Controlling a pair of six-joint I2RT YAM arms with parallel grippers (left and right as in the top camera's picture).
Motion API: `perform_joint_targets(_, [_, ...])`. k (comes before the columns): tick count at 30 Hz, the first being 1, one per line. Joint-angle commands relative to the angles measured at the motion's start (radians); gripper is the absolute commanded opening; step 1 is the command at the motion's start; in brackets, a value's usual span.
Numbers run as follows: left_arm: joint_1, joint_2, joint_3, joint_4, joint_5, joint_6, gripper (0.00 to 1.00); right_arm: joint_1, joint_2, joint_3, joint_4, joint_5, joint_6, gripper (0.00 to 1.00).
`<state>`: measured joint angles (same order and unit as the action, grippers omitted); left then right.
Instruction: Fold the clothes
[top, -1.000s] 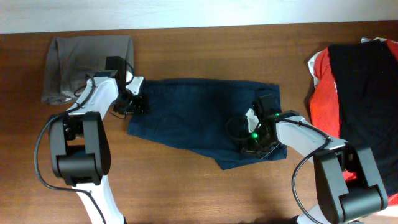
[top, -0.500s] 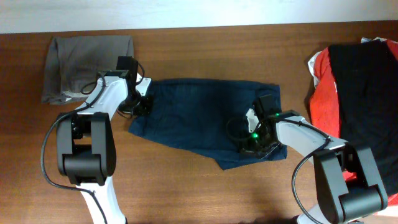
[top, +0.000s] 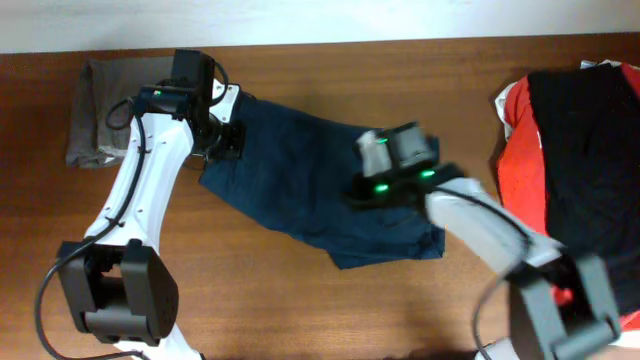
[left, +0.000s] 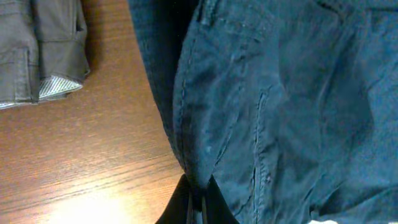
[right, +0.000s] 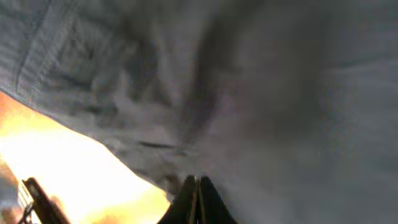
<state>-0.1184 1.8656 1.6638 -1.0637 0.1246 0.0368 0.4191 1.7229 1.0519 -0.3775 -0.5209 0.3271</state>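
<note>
Both arms are travelling compared with a second ago. The navy garment (top: 300, 195) is being dragged toward the upper left of the overhead frame, and what was a level strip is now slanting. It is lying on the tabletop (top: 300, 310) in the centre of the frame, with its long axis running from upper left down to lower right.

Your left gripper (left: 198, 202) is clamping a seamed fold at the garment's upper-left end, jaws pressed together on the cloth. Your right gripper (right: 196, 198) is likewise pinching fabric between closed jaws, and in the overhead view it is blurring over the garment's middle. That puts most of the cloth below and left of it, with the lower-right end trailing free.

The cloth is looking like dark, denim-like material, wrinkled, with stitched seams and a ragged lower edge, so it is probably going to sag between the two holds. The fold is likely turning on bringing the right-hand hold across toward the left one along that long axis.

Further out, a folded grey garment (top: 105, 100) is resting at upper left, just beside your left arm. A red and black pile (top: 560, 140) is waiting at the right edge, well apart.
</note>
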Motion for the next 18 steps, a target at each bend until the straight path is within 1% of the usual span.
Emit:
perform_joint_targets(1, [0.003, -0.032, 0.02, -0.011, 0.018, -0.026, 0.01, 0.101, 0.141, -0.007, 0.093, -0.005, 0.06, 0.04])
perform_joint_targets(2, [0.003, -0.032, 0.02, -0.013, 0.018, -0.027, 0.01, 0.121, 0.196, -0.007, 0.114, 0.008, 0.102, 0.04])
perform_joint_targets(4, [0.003, -0.032, 0.02, -0.015, 0.018, -0.069, 0.01, 0.139, 0.247, -0.007, 0.132, 0.009, 0.101, 0.04])
perform_joint_targets(6, [0.003, -0.032, 0.024, -0.026, 0.067, -0.071, 0.01, 0.126, 0.225, 0.023, 0.13, -0.058, 0.088, 0.04])
perform_joint_targets(7, [0.003, -0.032, 0.037, -0.042, 0.066, -0.071, 0.01, 0.101, 0.187, 0.062, 0.103, -0.093, 0.072, 0.04])
perform_joint_targets(9, [0.003, -0.032, 0.071, -0.075, 0.068, -0.071, 0.01, 0.046, 0.112, 0.149, 0.034, -0.07, 0.071, 0.04])
perform_joint_targets(11, [0.002, -0.032, 0.1, -0.119, 0.116, -0.071, 0.01, 0.019, 0.101, 0.198, 0.01, -0.061, 0.071, 0.04])
perform_joint_targets(12, [0.002, -0.032, 0.103, -0.128, 0.116, -0.071, 0.01, 0.021, 0.108, 0.198, -0.006, -0.011, 0.074, 0.04])
perform_joint_targets(14, [0.002, -0.032, 0.103, -0.131, 0.116, -0.071, 0.01, 0.074, 0.173, 0.197, 0.008, 0.102, 0.075, 0.04])
perform_joint_targets(16, [0.002, -0.032, 0.103, -0.132, 0.116, -0.071, 0.01, 0.139, 0.278, 0.197, 0.047, 0.137, 0.083, 0.04])
perform_joint_targets(17, [0.003, -0.032, 0.103, -0.144, 0.116, -0.071, 0.01, 0.164, 0.36, 0.197, 0.087, 0.142, 0.102, 0.04])
perform_joint_targets(18, [0.003, -0.032, 0.103, -0.145, 0.115, -0.071, 0.01, 0.165, 0.387, 0.197, 0.104, 0.136, 0.102, 0.04])
